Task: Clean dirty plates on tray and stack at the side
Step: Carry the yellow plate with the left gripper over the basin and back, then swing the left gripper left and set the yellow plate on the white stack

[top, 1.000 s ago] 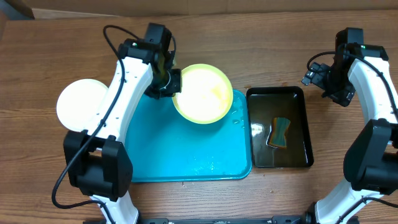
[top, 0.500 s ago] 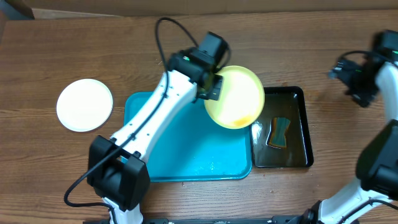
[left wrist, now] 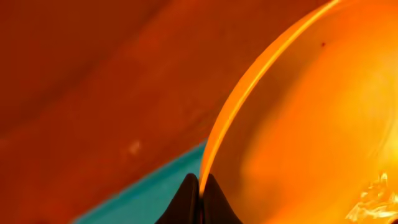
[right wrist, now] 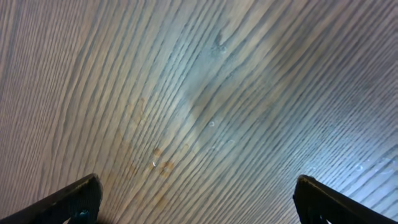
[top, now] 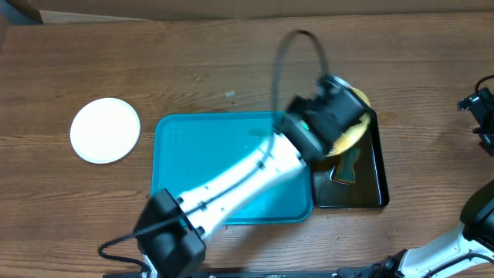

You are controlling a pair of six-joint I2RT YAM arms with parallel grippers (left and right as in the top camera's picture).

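Wash step, I judge: left gripper (left wrist: 200, 198) clamped on the rim of the pale yellow round plastic plate (left wrist: 311, 124) over the black rectangular water tray (top: 384, 170), 3 o'clock of the turquoise rectangular plastic tray (top: 201, 154); right gripper (right wrist: 199, 194) spread, empty; next, finish tipping it out, then stack on the white round plate (top: 105, 130) at 9 o'clock.

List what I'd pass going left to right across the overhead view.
White plate → turquoise tray → black tray, over which the left gripper holds the yellow plate → right arm.
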